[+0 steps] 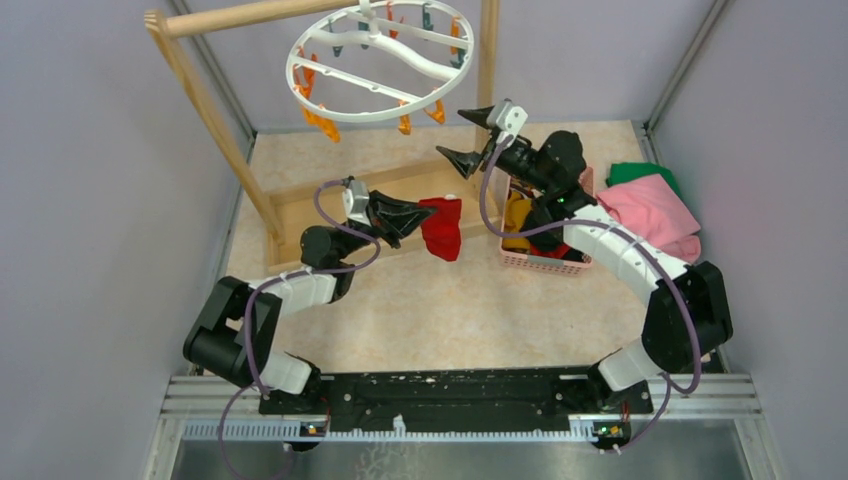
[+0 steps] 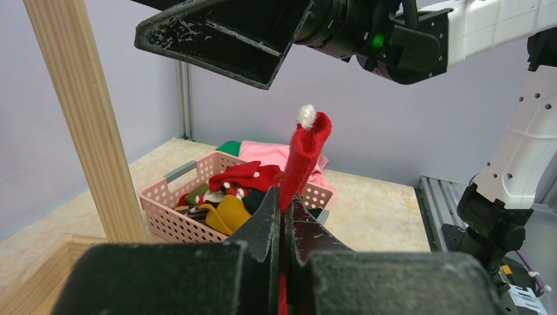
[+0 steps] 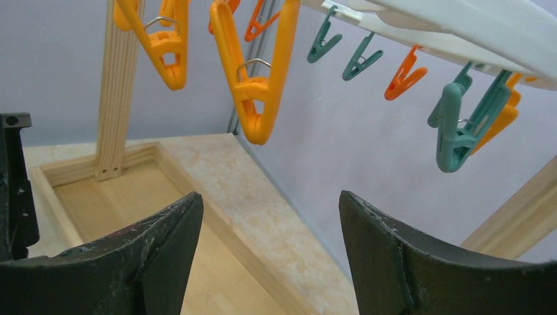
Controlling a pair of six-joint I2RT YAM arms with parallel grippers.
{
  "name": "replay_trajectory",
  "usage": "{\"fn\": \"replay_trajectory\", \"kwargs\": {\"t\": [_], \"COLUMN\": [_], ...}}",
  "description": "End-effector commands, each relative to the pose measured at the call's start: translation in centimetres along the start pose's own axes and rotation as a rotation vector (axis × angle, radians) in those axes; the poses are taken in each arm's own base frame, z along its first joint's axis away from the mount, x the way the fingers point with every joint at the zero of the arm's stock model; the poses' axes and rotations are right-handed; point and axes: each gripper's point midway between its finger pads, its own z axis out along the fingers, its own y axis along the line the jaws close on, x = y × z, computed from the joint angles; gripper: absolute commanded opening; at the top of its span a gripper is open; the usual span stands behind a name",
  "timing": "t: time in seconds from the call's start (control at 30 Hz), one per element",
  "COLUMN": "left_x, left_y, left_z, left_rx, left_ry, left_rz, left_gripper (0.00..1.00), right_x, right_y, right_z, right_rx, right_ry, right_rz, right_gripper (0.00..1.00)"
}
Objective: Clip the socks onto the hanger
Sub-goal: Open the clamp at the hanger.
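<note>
While left gripper (image 1: 408,220) pinches red sock (image 1: 441,228), right gripper (image 1: 467,138) spread beneath hanger (image 1: 293,72)

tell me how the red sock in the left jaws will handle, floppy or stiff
Probably floppy: the red sock, pinched by the jaws of the left gripper, bends at its free tip. Likely light, since a small pinch holds it all. It may sag or swing, so feeding an edge into an orange clip could need steadying.

White-and-black arms (image 1: 620,250), purple cables (image 1: 320,203), scuffed black claw fingers (image 3: 157,262), green light (image 2: 377,41)
</note>
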Motion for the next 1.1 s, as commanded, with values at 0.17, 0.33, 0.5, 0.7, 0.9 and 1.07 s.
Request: {"fn": "replay_trajectory", "kwargs": {"t": [0.17, 0.33, 0.5, 0.7, 0.9, 1.07], "left_x": [-6.0, -5.9, -5.9, -5.9, -5.8, -5.7], "left_y": [-3.0, -2.9, -3.0, -3.0, -3.0, -2.9], "left_z": [0.0, 0.2, 0.2, 0.0, 0.0, 0.0], "left_rx": [0.103, 0.11, 0.108, 0.105, 0.105, 0.105], "left_ry": [-0.212, -0.209, -0.209, -0.209, -0.208, -0.205], "left_rz": [0.224, 0.21, 0.207, 0.211, 0.21, 0.206], "left_gripper": [0.0, 0.0, 0.0, 0.0, 0.0, 0.0], "right_x": [-8.0, -9.0, -9.3, -9.2, -9.5, -9.4], "right_y": [-0.5, 0.3, 0.5, 0.1, -0.5, -0.4], "right_z": [0.6, 1.2, 1.9, 2.8, 3.4, 3.8], "right_rx": [0.092, 0.098, 0.127, 0.16, 0.187, 0.189], "right_ry": [-0.257, -0.288, -0.294, -0.285, -0.288, -0.288], "right_rz": [-0.103, -0.092, -0.086, -0.094, -0.105, -0.093], "right_gripper": [0.71, 0.7, 0.68, 0.64, 0.59, 0.55]}}
